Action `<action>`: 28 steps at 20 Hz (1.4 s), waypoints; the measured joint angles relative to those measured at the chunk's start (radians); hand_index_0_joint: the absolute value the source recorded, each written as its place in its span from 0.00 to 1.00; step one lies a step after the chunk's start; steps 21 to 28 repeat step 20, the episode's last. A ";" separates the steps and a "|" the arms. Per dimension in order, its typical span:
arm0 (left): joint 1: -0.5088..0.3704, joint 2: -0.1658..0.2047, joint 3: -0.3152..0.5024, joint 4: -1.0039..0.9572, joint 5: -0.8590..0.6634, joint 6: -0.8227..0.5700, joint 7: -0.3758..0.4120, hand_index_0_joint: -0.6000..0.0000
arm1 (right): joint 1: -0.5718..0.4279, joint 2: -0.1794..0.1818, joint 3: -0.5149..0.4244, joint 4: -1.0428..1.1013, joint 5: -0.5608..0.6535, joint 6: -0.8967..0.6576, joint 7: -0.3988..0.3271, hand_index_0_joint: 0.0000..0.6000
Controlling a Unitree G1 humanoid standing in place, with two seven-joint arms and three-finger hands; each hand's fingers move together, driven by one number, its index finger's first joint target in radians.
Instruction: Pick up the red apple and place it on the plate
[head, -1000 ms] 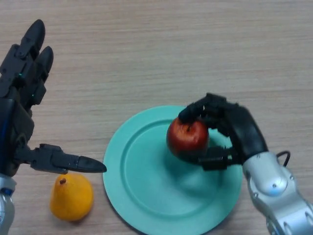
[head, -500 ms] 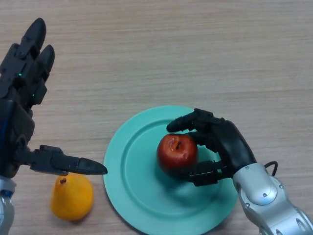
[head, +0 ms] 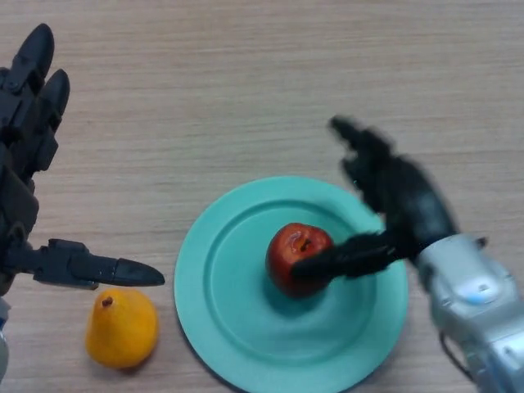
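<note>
The red apple (head: 296, 255) rests near the middle of the teal plate (head: 221, 303). My right hand (head: 393, 196) is open just right of the apple, fingers spread up and away over the plate's far right rim; its thumb (head: 344, 255) reaches across toward the apple's right side. My left hand (head: 24, 155) is open at the far left, fingers straight, thumb pointing right toward the plate.
A yellow pear (head: 121, 327) lies on the wooden table (head: 246, 82) just left of the plate, below my left thumb.
My right hand carried the apple toward the plate's middle, set it down and opened, fingers swinging up and away. My left hand shifted slightly left.
</note>
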 measured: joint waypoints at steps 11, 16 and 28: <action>0.039 -0.025 -0.003 -0.053 0.002 0.009 -0.013 1.00 | 0.278 -0.019 -0.226 -0.531 0.207 0.094 -0.016 0.00; 0.035 -0.025 -0.002 -0.090 0.000 0.102 -0.015 1.00 | 0.342 -0.009 -0.202 -0.579 0.066 -0.116 0.054 0.00; 0.025 -0.025 -0.007 -0.097 0.027 0.122 -0.015 1.00 | 0.351 -0.007 -0.154 -0.550 0.013 -0.160 0.084 0.00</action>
